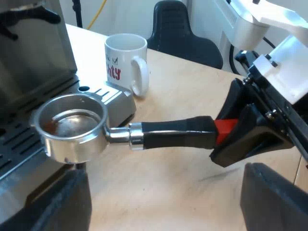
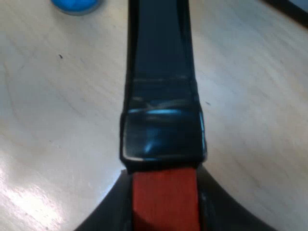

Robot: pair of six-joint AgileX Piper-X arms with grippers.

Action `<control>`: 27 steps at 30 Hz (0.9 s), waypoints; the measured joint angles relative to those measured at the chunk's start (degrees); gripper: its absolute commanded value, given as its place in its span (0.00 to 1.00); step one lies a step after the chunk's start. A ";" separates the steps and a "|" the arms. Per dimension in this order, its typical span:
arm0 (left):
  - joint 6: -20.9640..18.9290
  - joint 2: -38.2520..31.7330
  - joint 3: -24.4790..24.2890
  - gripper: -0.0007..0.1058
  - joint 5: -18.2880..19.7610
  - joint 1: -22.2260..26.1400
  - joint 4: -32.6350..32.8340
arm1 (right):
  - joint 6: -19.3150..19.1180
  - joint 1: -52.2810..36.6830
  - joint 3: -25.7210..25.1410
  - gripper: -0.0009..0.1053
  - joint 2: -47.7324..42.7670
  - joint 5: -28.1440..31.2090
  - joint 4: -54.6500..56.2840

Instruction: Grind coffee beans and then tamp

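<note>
My right claw [image 2: 163, 214] clasps the glossy black handle [image 2: 161, 96] at its red end [image 2: 164, 199], over the pale wooden bench [image 2: 57, 125]; a round blue tamper [image 2: 76, 5] lies near the handle.

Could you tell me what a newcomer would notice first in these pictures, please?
The metal holder comes first: its bowl hangs at the espresso machine's front, with the right gripper holding the handle's red end in closed jaws. A white mug stands on the table beside the machine, and a blue tamper sits near the handle.
</note>
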 measured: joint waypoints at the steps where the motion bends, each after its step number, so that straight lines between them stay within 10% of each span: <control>1: 0.00 0.00 0.00 0.63 0.00 0.00 -0.01 | -0.34 -0.76 0.85 0.01 0.00 -0.80 -1.45; 27: 0.15 0.00 -0.09 0.63 -0.13 0.00 -0.01 | -1.38 -6.05 14.77 0.01 0.00 -4.17 -17.41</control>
